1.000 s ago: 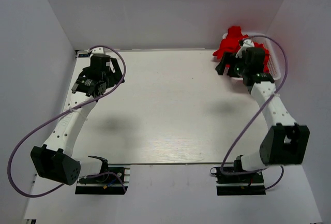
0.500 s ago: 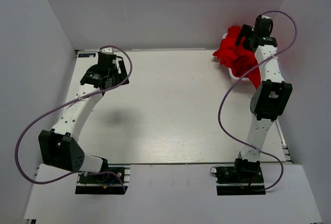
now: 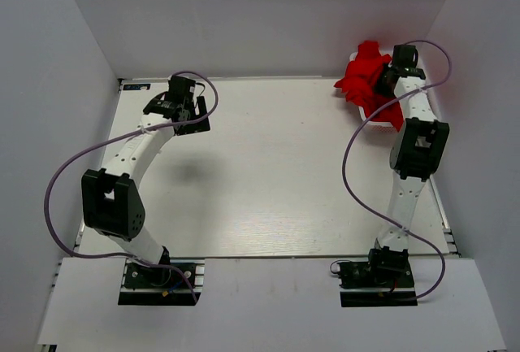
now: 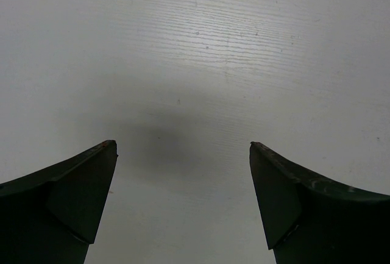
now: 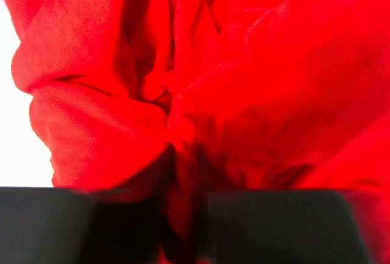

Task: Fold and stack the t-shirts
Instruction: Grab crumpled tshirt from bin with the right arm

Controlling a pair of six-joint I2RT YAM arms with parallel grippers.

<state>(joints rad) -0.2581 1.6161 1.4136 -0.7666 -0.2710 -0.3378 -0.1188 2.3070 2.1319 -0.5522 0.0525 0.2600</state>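
Note:
A heap of bright red t-shirts (image 3: 363, 76) fills the white basket (image 3: 367, 119) at the table's far right corner. My right gripper (image 3: 383, 80) is pushed down into that heap. In the right wrist view, red t-shirt cloth (image 5: 244, 81) fills the frame, and its creases run together into a fold pinched in my right gripper (image 5: 183, 197), between the two blurred dark fingers (image 5: 116, 227). My left gripper (image 3: 195, 118) hangs over the far left of the table. It stands wide open (image 4: 183, 148), with only bare tabletop between its fingers (image 4: 79, 197).
The pale wood-grain table (image 3: 276, 173) lies between the two arms. Grey walls close in on the back and both sides. The basket sits hard against the right wall, and the right arm's cable (image 3: 357, 149) loops out over the table.
My right arm has swung up over the basket and dropped into the shirts, and its jaws have closed on red cloth. My left arm has come down lower over the far left of the table, staying open.

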